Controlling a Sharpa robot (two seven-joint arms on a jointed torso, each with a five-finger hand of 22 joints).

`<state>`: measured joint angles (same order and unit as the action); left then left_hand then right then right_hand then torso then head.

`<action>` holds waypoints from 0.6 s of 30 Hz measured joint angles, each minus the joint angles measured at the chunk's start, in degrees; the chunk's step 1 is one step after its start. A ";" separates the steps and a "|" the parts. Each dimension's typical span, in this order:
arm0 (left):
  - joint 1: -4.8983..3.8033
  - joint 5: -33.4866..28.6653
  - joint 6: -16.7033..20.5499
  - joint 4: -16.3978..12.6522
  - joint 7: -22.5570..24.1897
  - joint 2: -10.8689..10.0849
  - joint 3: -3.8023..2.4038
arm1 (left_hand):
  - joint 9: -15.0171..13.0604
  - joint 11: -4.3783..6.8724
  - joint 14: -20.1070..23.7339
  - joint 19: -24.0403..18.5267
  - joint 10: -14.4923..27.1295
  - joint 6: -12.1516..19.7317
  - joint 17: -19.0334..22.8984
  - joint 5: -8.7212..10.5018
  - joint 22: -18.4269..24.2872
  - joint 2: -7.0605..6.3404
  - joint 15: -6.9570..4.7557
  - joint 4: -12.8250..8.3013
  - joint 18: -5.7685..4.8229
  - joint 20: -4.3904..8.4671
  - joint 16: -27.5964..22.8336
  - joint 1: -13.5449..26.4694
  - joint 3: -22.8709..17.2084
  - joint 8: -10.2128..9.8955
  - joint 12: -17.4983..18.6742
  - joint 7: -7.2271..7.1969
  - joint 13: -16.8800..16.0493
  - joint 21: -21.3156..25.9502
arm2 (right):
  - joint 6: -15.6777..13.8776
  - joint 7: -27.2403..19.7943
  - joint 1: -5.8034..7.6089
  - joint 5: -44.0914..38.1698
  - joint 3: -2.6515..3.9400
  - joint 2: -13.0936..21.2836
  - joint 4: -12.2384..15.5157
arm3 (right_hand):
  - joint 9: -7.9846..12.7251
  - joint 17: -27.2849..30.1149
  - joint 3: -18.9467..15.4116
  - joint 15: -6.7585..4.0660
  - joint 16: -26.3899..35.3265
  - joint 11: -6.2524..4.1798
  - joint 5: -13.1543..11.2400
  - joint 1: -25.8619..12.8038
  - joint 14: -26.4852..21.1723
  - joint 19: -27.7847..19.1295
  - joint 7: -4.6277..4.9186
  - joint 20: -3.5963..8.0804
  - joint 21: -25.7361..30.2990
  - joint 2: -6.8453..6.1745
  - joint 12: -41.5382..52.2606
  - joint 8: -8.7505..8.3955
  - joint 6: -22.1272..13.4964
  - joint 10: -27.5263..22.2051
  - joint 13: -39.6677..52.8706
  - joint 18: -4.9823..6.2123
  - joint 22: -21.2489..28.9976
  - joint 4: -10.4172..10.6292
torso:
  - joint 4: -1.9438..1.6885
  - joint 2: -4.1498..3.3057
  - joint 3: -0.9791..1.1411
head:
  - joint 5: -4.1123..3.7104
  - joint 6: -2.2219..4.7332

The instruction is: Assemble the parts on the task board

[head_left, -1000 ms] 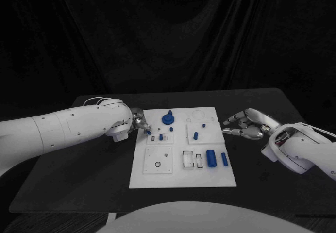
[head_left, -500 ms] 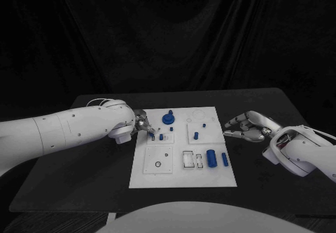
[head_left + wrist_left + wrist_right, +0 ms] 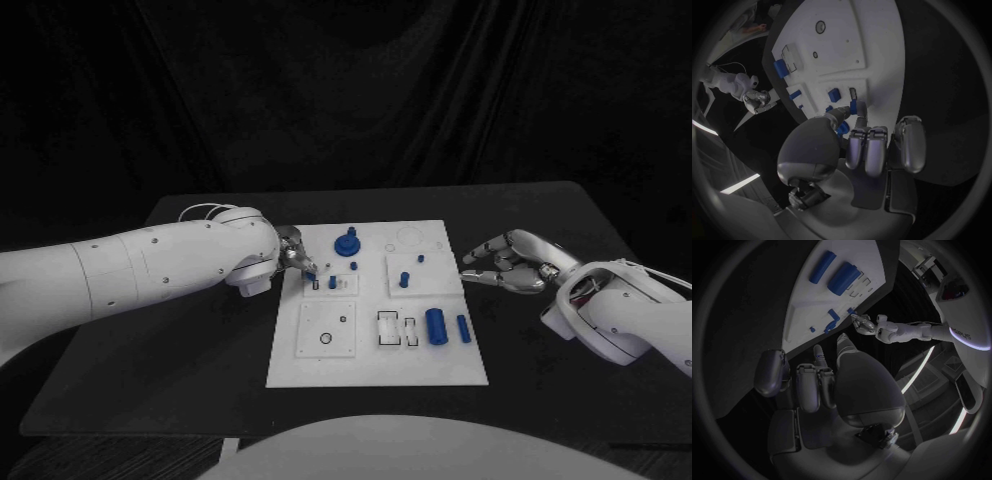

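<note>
The white task board (image 3: 378, 355) lies mid-table. My left hand (image 3: 293, 258) is at the board's upper left edge and pinches a small blue part (image 3: 859, 107) between thumb and a finger, just beside a dark slot (image 3: 852, 92) and a seated blue peg (image 3: 332, 283). My right hand (image 3: 505, 265) hovers off the board's right edge with its fingers (image 3: 816, 382) curled in and nothing in them. On the board stand a blue knob (image 3: 346, 243) and short pegs (image 3: 404, 279); a thick blue cylinder (image 3: 436, 327) and a thin one (image 3: 462, 326) lie at the lower right.
Two small black rings (image 3: 326, 340) lie on the board's lower left panel. An open rectangular recess (image 3: 388, 324) is next to the thick cylinder. Black table (image 3: 188, 370) surrounds the board, with dark drapes behind.
My left hand has edged right and down with the blue part, closer to the slot. My right hand has barely moved and keeps its fingers curled.
</note>
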<state>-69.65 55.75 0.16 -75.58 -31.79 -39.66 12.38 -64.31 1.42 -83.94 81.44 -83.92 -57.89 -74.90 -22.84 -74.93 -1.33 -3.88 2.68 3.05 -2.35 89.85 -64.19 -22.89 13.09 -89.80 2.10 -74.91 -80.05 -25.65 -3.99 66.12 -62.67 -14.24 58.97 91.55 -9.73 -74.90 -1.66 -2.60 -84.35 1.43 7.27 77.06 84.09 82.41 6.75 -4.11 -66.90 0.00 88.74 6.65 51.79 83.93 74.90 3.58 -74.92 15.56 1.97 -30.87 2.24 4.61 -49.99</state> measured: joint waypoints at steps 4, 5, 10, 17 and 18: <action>0.04 0.56 0.08 -0.27 -0.31 0.00 0.00 | 0.00 0.00 0.00 0.00 0.00 -0.06 0.00 0.01 0.00 -0.07 0.00 0.00 0.00 0.00 0.00 0.07 0.00 0.00 0.00 -0.05 0.00 0.00 | 0.00 0.00 -0.02 0.00 0.00 0.01 -0.01 | 0.00 0.00 0.00 0.00 0.00 0.00 0.00 0.00 0.00 0.00 0.00 0.00 0.00 0.00 0.00 0.00 0.00 0.00 0.00 0.00 0.00 0.00 | 0.00 0.01 0.00 | 0.09 0.00; 0.06 0.66 0.08 -0.34 -0.34 0.00 0.00 | 0.00 0.00 0.00 0.00 0.00 -0.06 0.00 0.01 0.00 -0.07 0.00 0.00 0.00 0.00 0.00 0.07 0.00 0.00 0.00 -0.05 0.00 0.00 | 0.00 0.00 -0.02 0.00 0.00 0.01 -0.01 | 0.00 0.00 0.00 0.00 0.00 0.00 0.00 0.00 0.00 0.00 0.00 0.00 0.00 0.00 0.00 0.00 0.00 0.00 0.00 0.00 0.00 0.00 | 0.00 0.01 -0.01 | 0.11 0.00; 0.19 1.08 0.04 -0.47 -0.50 0.12 0.01 | 0.00 0.00 0.00 0.00 0.00 -0.07 0.00 0.01 0.00 0.08 0.00 0.00 0.00 0.00 0.00 0.38 0.01 0.00 0.00 -0.05 0.00 0.00 | 0.00 -0.01 -0.03 0.00 0.00 -0.03 -0.04 | 0.00 0.00 0.00 0.00 0.00 0.00 0.00 0.00 0.00 0.00 0.00 0.00 0.00 0.00 0.00 0.00 0.00 0.00 0.00 0.00 0.01 0.00 | 0.01 0.00 -0.01 | 0.17 0.00; 0.26 1.36 -0.07 -0.47 -0.54 0.15 0.01 | 0.01 0.00 0.00 0.00 0.00 -0.09 0.00 0.03 0.01 0.08 0.00 0.01 0.00 0.00 0.00 0.38 0.01 0.00 0.00 -0.02 0.00 0.00 | 0.03 -0.01 -0.04 0.00 0.00 -0.11 -0.08 | -0.01 0.00 0.00 0.00 0.26 0.00 0.00 0.00 0.00 -0.20 0.21 0.20 0.00 0.00 0.00 0.00 0.21 0.00 0.00 0.00 0.01 0.00 | 0.01 0.01 -0.01 | 0.23 0.00; 0.26 1.38 -0.10 -0.47 -0.54 0.15 0.01 | 0.01 0.00 0.00 0.00 0.00 -0.16 0.00 0.03 0.01 0.08 0.00 0.01 0.00 0.00 0.00 0.38 0.01 0.00 0.00 0.05 0.00 0.00 | 0.04 -0.01 -0.05 0.00 0.00 -0.12 -0.09 | -0.01 0.00 0.00 0.00 0.26 0.00 0.00 0.00 0.00 -0.20 0.21 0.20 0.00 0.00 0.00 0.00 0.21 0.00 0.02 0.00 0.01 0.00 | 0.01 0.00 -0.01 | 0.23 0.00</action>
<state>-69.38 57.13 0.06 -76.05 -32.33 -39.50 12.39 -64.30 1.42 -83.94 81.44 -83.92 -58.05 -74.91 -22.81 -74.92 -1.25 -3.88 2.68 3.06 -2.35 89.85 -63.81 -22.88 13.09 -89.80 2.15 -74.91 -80.05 -25.62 -3.99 66.07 -62.67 -14.24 58.86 91.46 -9.73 -74.90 -1.66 -2.60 -84.09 1.43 7.27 77.06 84.09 82.20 6.96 -3.91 -66.90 0.00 88.74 6.66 52.00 83.93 74.92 3.58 -74.91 15.56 1.98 -30.87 2.24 4.84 -49.99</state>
